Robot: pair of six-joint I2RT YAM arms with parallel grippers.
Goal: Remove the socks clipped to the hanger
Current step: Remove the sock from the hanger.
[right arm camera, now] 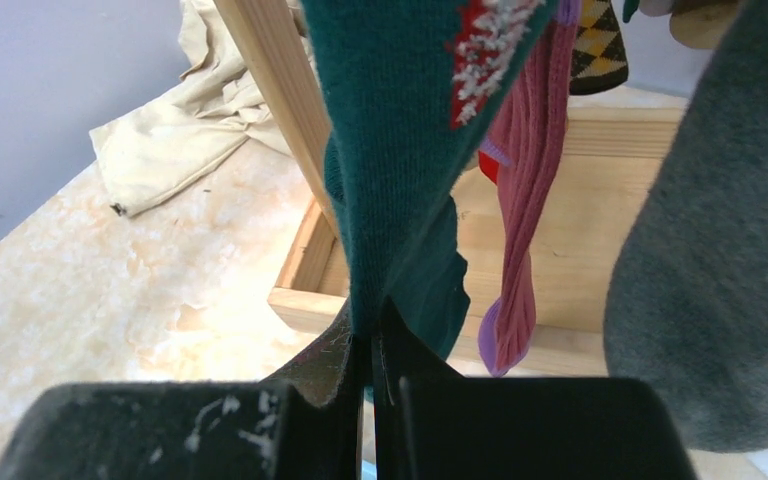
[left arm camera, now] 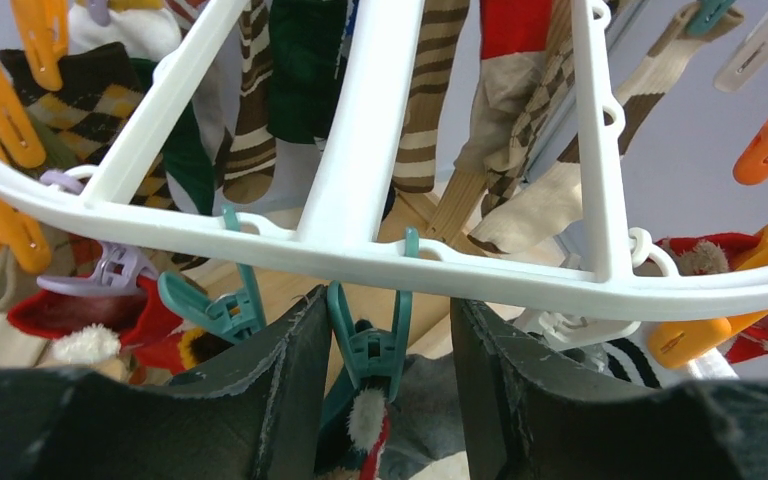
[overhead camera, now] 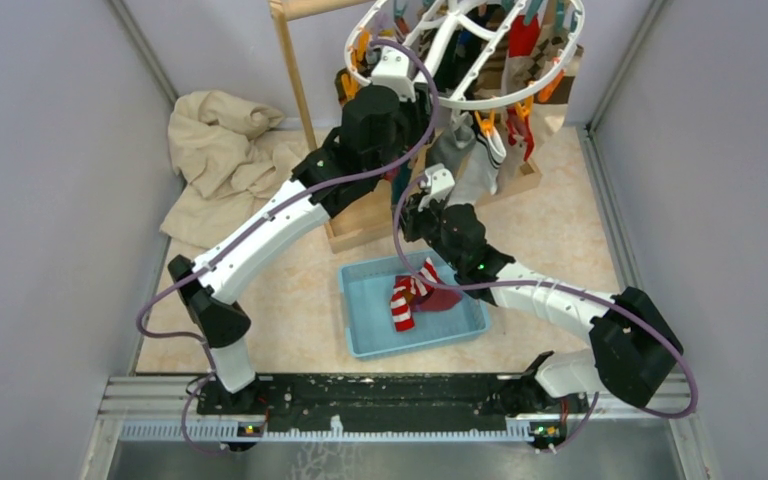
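The white hanger (overhead camera: 463, 102) hangs at the top, with several socks (overhead camera: 520, 40) clipped under it. My left gripper (overhead camera: 388, 52) is up at its near rim. In the left wrist view the gripper (left arm camera: 390, 375) is open, its fingers (left arm camera: 290, 390) on either side of a teal clip (left arm camera: 375, 350), below the white rim (left arm camera: 360, 250). That clip holds a sock with a white fluffy cuff (left arm camera: 365, 420). My right gripper (overhead camera: 412, 200) is lower down. It is shut (right arm camera: 372, 335) on the bottom of a dark green sock (right arm camera: 400, 150) that hangs from the hanger.
A blue bin (overhead camera: 360, 335) in front of the stand holds a red-and-white striped sock (overhead camera: 402, 300). The light wooden stand has a post (overhead camera: 295, 70) and a base frame (right arm camera: 305, 290). A beige cloth (overhead camera: 215, 150) lies at the back left. A grey sock (right arm camera: 720, 250) and a pink one (right arm camera: 525, 200) hang beside the right gripper.
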